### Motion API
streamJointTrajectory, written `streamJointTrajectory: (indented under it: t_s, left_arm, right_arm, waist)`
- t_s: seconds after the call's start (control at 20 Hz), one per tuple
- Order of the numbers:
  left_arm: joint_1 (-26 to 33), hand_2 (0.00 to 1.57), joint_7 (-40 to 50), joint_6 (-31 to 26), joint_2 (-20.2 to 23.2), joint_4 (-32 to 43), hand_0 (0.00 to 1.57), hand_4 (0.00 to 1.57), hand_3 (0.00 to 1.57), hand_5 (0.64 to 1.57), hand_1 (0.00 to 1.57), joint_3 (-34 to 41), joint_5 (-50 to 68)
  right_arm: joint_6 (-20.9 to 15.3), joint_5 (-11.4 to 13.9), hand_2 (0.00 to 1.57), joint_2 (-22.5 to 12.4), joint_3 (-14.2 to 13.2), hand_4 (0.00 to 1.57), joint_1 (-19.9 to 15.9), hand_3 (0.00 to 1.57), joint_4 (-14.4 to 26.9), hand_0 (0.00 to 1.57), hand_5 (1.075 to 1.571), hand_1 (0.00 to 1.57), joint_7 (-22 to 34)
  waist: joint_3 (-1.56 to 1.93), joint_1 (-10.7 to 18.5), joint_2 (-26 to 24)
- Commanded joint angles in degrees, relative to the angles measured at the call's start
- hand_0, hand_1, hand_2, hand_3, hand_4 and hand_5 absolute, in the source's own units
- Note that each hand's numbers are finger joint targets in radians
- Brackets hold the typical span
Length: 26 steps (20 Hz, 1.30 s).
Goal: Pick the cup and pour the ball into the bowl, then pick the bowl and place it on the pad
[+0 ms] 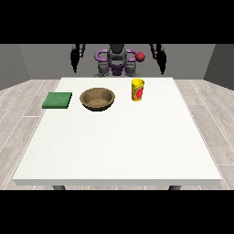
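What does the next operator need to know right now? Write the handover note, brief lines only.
Hands: the hand at the view's left and the hand at the view's right both hang at the robot's sides, behind the table's far edge, holding nothing.
Things: yellow cup upright on the table, right of the wooden bowl; green pad left of the bowl, apart from it. A red ball is visible behind the table's far edge.
Done: nothing.
Left: pick the cup, pour into the bowl, move the bowl onto the pad.
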Motion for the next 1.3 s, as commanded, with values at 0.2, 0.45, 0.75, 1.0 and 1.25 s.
streamJointTrajectory:
  t_s: [0.2, 0.45, 0.75, 1.0, 1.25]
  left_arm:
    - [-1.42, 0.0, 4.9, -0.91, 2.26, -5.97, 0.0, 0.0, 0.0, 1.557, 0.0, 0.32, 0.88]
    - [-6.18, 0.0, 10.47, -0.3, -1.18, -12.32, 0.0, 0.0, 0.0, 1.558, 0.0, 2.19, 8.12]
    - [-5.52, 0.0, 1.48, -5.39, 1.42, -8.85, 0.0, 0.0, 0.0, 1.547, 0.0, 7.5, 10.87]
    - [-11.29, 0.0, -5.91, -6.21, 2.93, -0.49, 0.0, 0.0, 0.0, 1.536, 0.0, 11.16, 10.89]
    - [-7.49, 0.0, -19.68, -6.79, -1.17, 6.43, 0.0, 0.0, 0.0, 1.524, 0.0, 8.5, 6.68]
  right_arm:
    - [0.35, -0.53, 0.0, -2.52, -1.0, 0.0, -0.85, 0.0, -5.76, 0.0, 1.569, 0.0, 5.15]
    - [9.49, -12.72, 0.0, -7.36, -10.28, 0.0, 1.68, 0.0, -4.2, 0.0, 1.569, 0.0, 2.01]
    - [10.08, -13.38, 0.0, -6.75, -12.27, 0.0, -0.26, 0.0, -6.12, 0.0, 1.569, 0.0, 0.97]
    - [13.69, -13.64, 0.0, -7.78, -12.92, 0.0, -2.42, 0.0, -3.21, 0.0, 1.57, 0.0, -4.59]
    - [13.73, -12.4, 0.0, -7.85, -13.3, 0.0, -3.04, 0.0, -0.96, 0.0, 1.57, 0.0, -7.39]
  waist:
    - [0.74, -0.73, -14.82]
    - [0.88, -0.65, -9.91]
    - [0.86, -0.5, -3.54]
    - [0.86, -2.41, 1.96]
    - [0.84, -2.64, 5.8]
